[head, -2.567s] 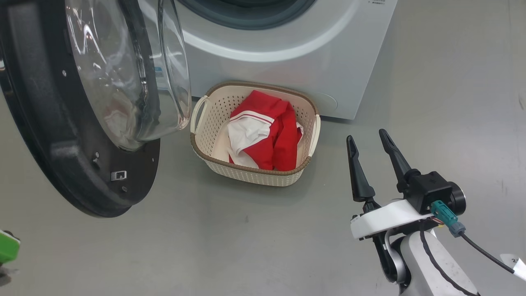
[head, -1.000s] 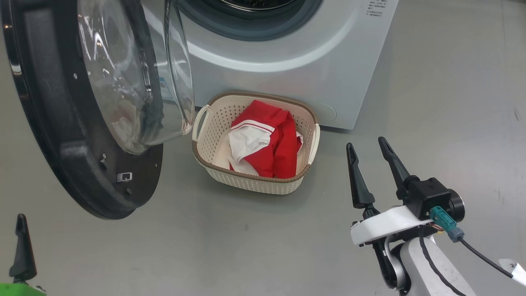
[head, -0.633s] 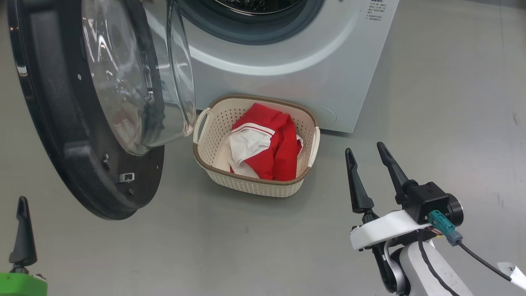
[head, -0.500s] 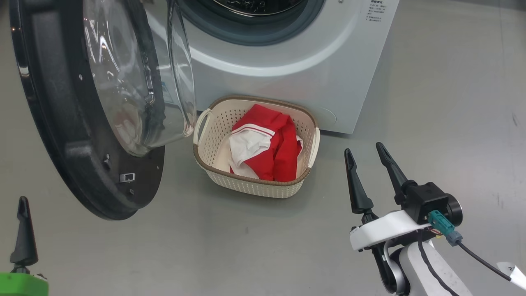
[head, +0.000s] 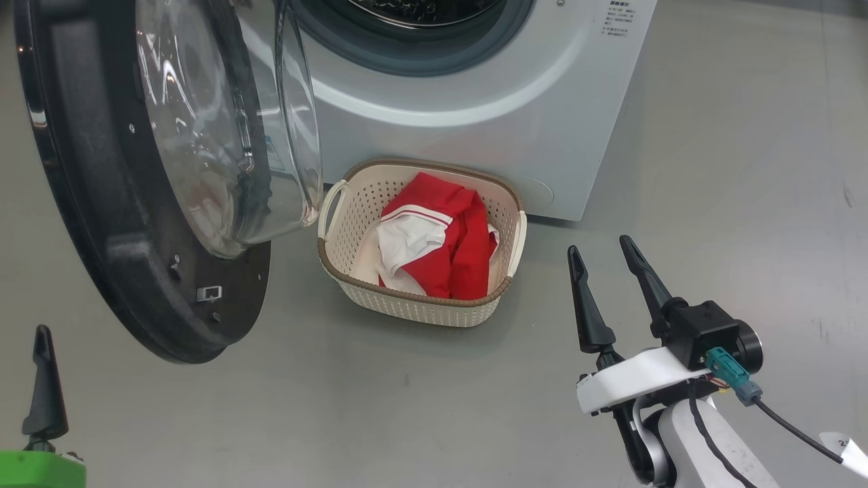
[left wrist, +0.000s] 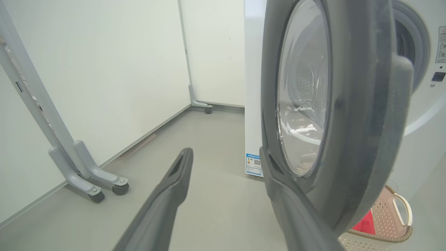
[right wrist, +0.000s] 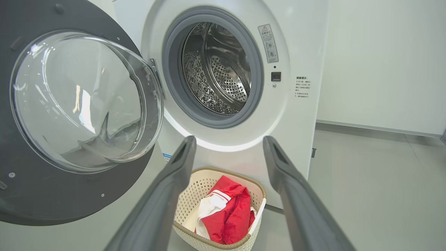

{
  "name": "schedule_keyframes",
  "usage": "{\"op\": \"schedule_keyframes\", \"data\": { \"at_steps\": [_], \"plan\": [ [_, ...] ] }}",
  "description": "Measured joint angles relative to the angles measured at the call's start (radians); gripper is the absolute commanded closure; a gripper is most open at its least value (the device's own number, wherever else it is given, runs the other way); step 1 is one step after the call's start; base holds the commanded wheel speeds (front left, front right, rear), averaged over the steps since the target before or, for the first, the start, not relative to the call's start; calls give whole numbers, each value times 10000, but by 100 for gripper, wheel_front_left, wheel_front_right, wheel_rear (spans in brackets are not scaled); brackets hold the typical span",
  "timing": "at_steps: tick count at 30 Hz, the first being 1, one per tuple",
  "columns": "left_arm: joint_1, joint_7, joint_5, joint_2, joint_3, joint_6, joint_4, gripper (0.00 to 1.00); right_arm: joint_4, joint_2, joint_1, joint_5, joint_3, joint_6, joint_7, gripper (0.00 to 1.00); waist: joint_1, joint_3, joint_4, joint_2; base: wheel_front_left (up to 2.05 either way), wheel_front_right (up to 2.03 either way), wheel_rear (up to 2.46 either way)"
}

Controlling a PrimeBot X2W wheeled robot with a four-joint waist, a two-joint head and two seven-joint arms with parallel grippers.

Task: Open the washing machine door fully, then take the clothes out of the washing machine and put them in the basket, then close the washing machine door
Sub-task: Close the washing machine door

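The white washing machine stands with its door swung wide to the left, glass bowl facing inward. Its steel drum looks empty. The cream basket sits on the floor against the machine's front, holding the red and white clothes. My right gripper hovers open and empty to the right of the basket. One finger of my left gripper rises at the lower left. In the left wrist view the left gripper is open and empty beside the door's outer face; whether it touches is unclear.
Grey floor stretches in front of the machine and to its right. White partition panels on castor feet stand to the left of the door. A white wall runs behind the machine on the right.
The head camera has tilted a little, showing more of the drum opening. My left gripper has opened at the lower left. Basket, clothes and door have not moved.
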Motion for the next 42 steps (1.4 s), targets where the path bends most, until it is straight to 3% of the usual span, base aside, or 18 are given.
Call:
{"op": "schedule_keyframes", "data": {
  "at_steps": [9, 10, 11, 12, 13, 27, 32, 36, 37, 42],
  "plan": [
    [2, 0, -6, -27, -48, 0, 29, 0, -6, 0, 0, 6, 0, -2, 0, 0, 0, 63, -3, 0, 0, 0, 0],
    [2, 0, -8, -29, -82, 0, 36, 8, -6, 0, 0, 6, 0, -2, 0, 0, 0, 71, -3, 0, 0, 0, 0],
    [2, 0, -12, -29, -119, -2, 48, 54, -10, 0, 0, 6, 0, -2, 0, 0, 0, 77, -3, 0, 0, 0, 0],
    [2, 0, -13, -31, -151, -2, 56, 70, -10, 0, 0, 8, 0, -4, 0, 0, 0, 84, -2, 0, 0, 0, 0],
    [2, 0, -15, -31, -194, -2, 58, 100, -12, 0, 0, 8, 0, -4, 0, 0, 0, 91, -1, 0, 0, 0, 0],
    [-12, 0, -389, 128, -244, -4, -157, 100, -40, 0, 0, 8, 0, -12, 0, 0, 0, 212, -5, 0, 0, 0, 0],
    [-80, 0, -1755, 10, -290, -27, -178, 100, -42, 0, -1, 8, 0, -12, 0, 0, 0, 248, -16, 0, 0, 0, 0],
    [-477, 42, -3664, -240, -752, -27, -359, 100, -42, 0, -3, 10, 21, -12, 0, 0, 0, 270, -34, 0, 0, 0, 0],
    [-477, 42, -3664, -240, -752, -27, -359, 100, -42, 0, -3, 10, 21, -12, 0, 0, 0, 270, -34, 0, 0, 0, 0],
    [-999, 899, -6938, -970, -412, -27, -598, 100, -58, 0, -3, 100, 33, -27, 0, 0, 0, 297, -48, 0, 0, 0, 0]
  ]
}}
